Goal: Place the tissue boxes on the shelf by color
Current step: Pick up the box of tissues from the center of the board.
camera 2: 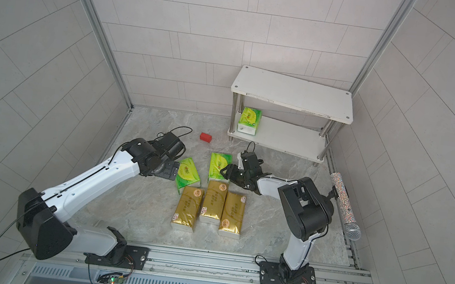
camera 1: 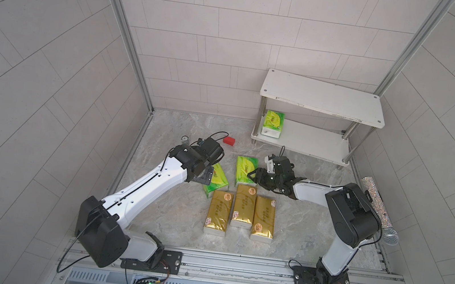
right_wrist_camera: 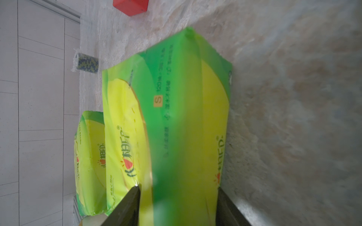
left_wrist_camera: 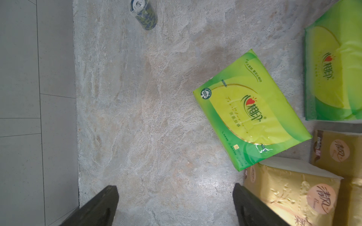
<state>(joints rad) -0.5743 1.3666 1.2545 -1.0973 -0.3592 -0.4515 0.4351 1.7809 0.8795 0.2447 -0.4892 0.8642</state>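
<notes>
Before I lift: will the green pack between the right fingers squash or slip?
Probably squashes some: the green pack looks like a soft, puffy wrap with rounded corners. Its shiny film may slip against the fingers. Flat-sided, it shouldn't roll.

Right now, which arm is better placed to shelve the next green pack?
Right. Its jaws are closed on a green pack, and the shelf is nearer that arm. The left jaws hang open over bare tabletop beside the other green pack.
</notes>
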